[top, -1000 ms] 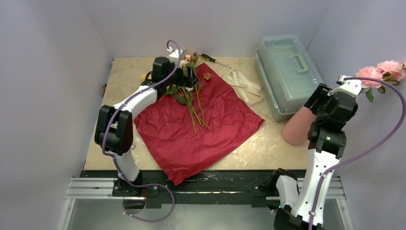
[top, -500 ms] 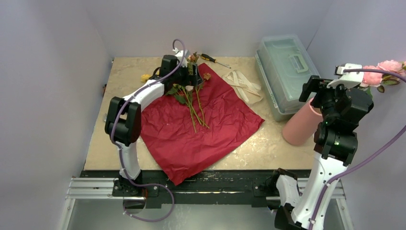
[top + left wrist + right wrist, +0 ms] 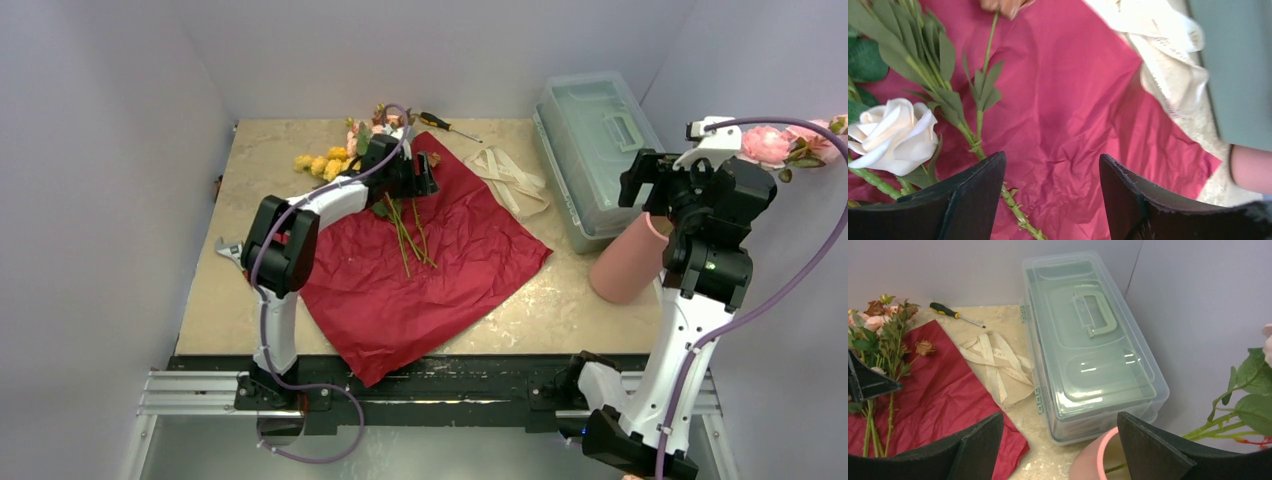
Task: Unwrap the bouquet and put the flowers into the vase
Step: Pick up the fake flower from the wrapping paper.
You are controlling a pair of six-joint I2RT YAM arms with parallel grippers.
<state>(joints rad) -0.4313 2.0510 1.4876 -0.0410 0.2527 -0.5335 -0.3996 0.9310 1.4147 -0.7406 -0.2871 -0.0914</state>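
Your left pincer [image 3: 1052,160] stands with its jaws apart and nothing clamped. One green stem crosses the gap close to the left-hand finger, and a cream rose [image 3: 895,135] lies just outside that finger. The pincer hovers low over the far edge of the red paper [image 3: 420,270], which is spread flat and open on the table. Here the flowers [image 3: 405,222] lie loose, their stems pointing toward the middle of the paper and their heads spilling past its far corner. A few yellow blooms [image 3: 325,162] sit on the tabletop just off the paper's far left side. The cream ribbon [image 3: 510,180] lies untied beside the paper's far right edge, and a screwdriver [image 3: 448,125] rests beyond the far corner. Your right pincer [image 3: 1059,416] is spread wide and holds nothing. It hangs in the air well to the right of the paper, above the vase [image 3: 625,262], whose pink rim shows low between its fingers. The vase stands off the paper's right corner, apart from it. Leafy stems [image 3: 1253,372] lead out of its mouth to pink blooms [image 3: 775,145] farther right. The clear plastic box [image 3: 600,150] sits off the paper's far right side, past the ribbon.
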